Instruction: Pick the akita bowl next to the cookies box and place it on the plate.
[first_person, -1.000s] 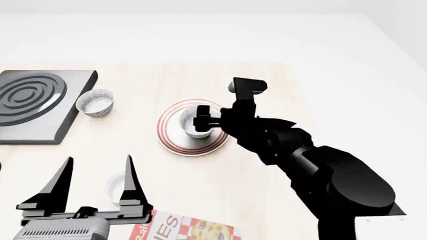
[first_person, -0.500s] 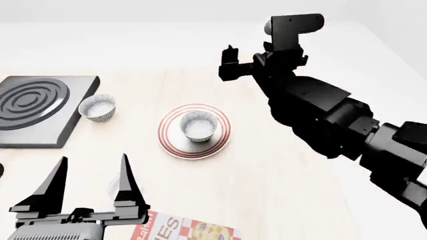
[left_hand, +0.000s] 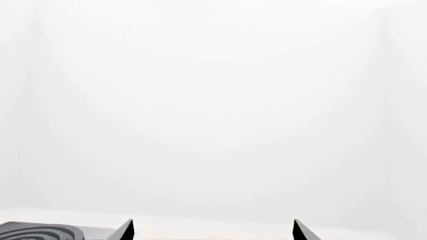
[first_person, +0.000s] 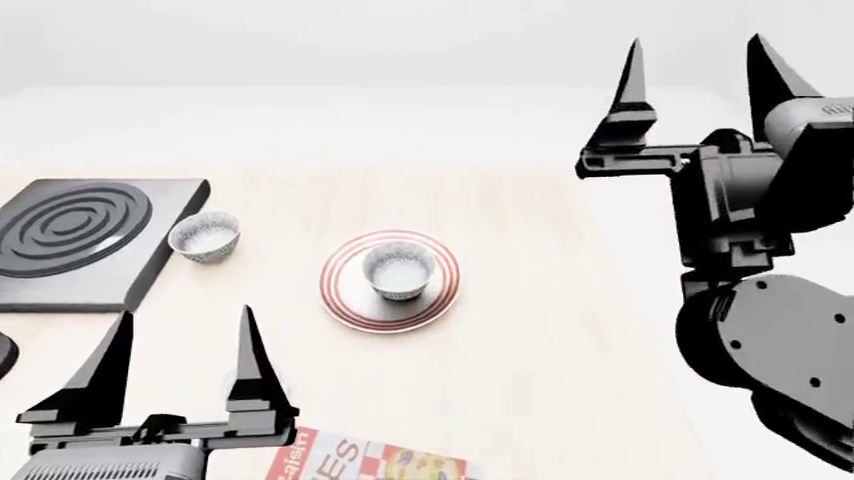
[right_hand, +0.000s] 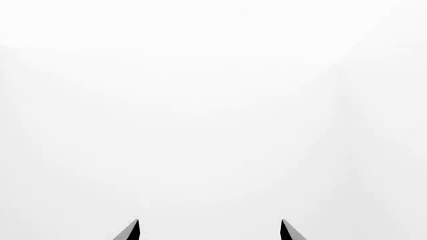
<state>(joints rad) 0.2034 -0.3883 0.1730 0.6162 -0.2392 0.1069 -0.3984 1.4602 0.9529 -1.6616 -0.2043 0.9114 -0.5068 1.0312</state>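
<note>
The akita bowl (first_person: 398, 268), speckled grey outside and pale inside, stands upright in the middle of the red-ringed white plate (first_person: 344, 300). No gripper touches it. The cookies box (first_person: 363, 462) shows partly at the near edge, its red side and cookie photo cut off by the frame. My right gripper (first_person: 697, 48) is open, raised high at the right, fingers pointing up, well clear of the plate; its wrist view shows the right gripper (right_hand: 209, 226) against blank white. My left gripper (first_person: 187, 318) is open and empty near the front left; the left gripper (left_hand: 213, 226) faces a white wall.
An identical speckled bowl (first_person: 206, 236) sits beside the black square stove (first_person: 74, 235) at the far left; the stove (left_hand: 33, 233) also edges into the left wrist view. The pale wooden table (first_person: 534, 330) ends just right of the plate, under my right arm.
My right arm has lifted up and swung right, away from the plate, its open fingers now pointing up. The bowl stays on the plate. The left gripper has barely moved.
</note>
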